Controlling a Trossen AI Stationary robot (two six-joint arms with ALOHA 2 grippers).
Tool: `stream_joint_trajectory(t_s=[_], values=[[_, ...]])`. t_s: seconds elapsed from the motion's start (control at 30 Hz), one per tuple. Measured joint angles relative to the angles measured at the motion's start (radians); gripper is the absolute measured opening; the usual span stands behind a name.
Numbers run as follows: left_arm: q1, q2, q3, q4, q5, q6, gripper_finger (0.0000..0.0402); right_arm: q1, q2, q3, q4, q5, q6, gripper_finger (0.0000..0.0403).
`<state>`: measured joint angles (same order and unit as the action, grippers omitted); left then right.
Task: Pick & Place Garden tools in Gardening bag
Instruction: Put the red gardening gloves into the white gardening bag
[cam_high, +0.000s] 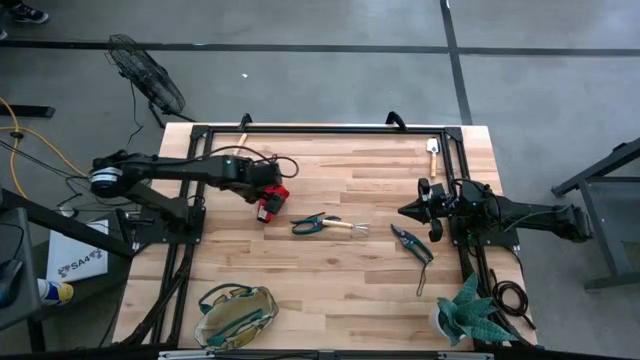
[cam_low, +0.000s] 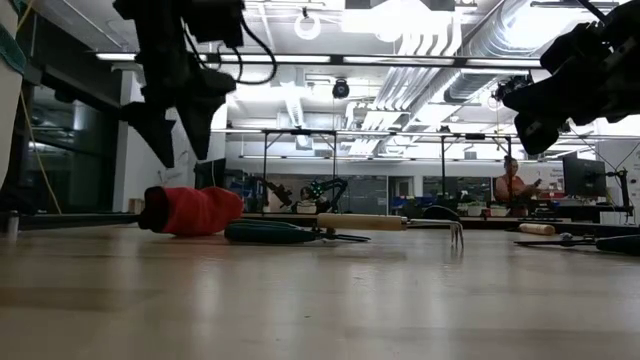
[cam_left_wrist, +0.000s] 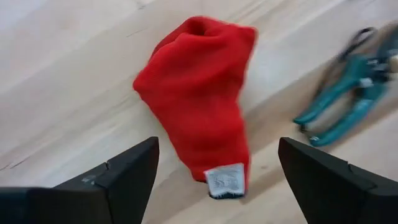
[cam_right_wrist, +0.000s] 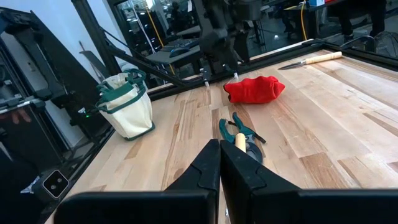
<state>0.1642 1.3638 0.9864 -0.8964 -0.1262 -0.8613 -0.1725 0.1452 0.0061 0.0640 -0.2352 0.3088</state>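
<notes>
Wood table (cam_high: 330, 270), plank top, open lab behind. Left gripper (cam_low: 178, 135) spread wide, empty, above red glove (cam_high: 271, 203); green shears (cam_high: 312, 224) just beside. Right gripper (cam_right_wrist: 219, 163) closed, idle. Bag (cam_high: 236, 313) well apart.

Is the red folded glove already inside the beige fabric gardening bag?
No, the red folded glove lies on the wooden table, apart from the beige fabric gardening bag.

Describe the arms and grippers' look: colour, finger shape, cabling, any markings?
Both arms are matte black with jointed segments. The left gripper has two flat, wedge-shaped black fingers; the right gripper has the same tapered black fingers. The left arm has a silver-and-blue band at its base and loose black cables along it. No markings legible.
</notes>
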Motion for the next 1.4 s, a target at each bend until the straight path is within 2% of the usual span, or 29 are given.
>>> stream_joint_trajectory(t_s=[0.57, 0.7, 0.9, 1.3, 1.4], values=[[0.013, 0.206, 0.002, 0.034, 0.033, -0.007, 0.0326, 0.0, 0.002, 0.0, 0.0, 0.0, 0.0, 0.0003], [0.013, 0.234, 0.002, 0.033, 0.047, -0.008, 0.0311, 0.0, 0.002, 0.0, 0.0, 0.0, 0.0, 0.0003], [0.021, 0.24, 0.002, 0.03, 0.056, -0.007, 0.0236, 0.0, 0.002, 0.0, 0.0, 0.0, 0.0, 0.0003], [0.025, 0.24, 0.001, -0.052, 0.089, 0.119, 0.0037, 0.0, 0.002, 0.0, 0.0, 0.0, 0.0, 0.0002], [0.017, 0.224, 0.0, -0.069, 0.114, 0.172, 0.0024, 0.0, 0.002, 0.0, 0.0, 0.0, 0.0, 0.0002]])
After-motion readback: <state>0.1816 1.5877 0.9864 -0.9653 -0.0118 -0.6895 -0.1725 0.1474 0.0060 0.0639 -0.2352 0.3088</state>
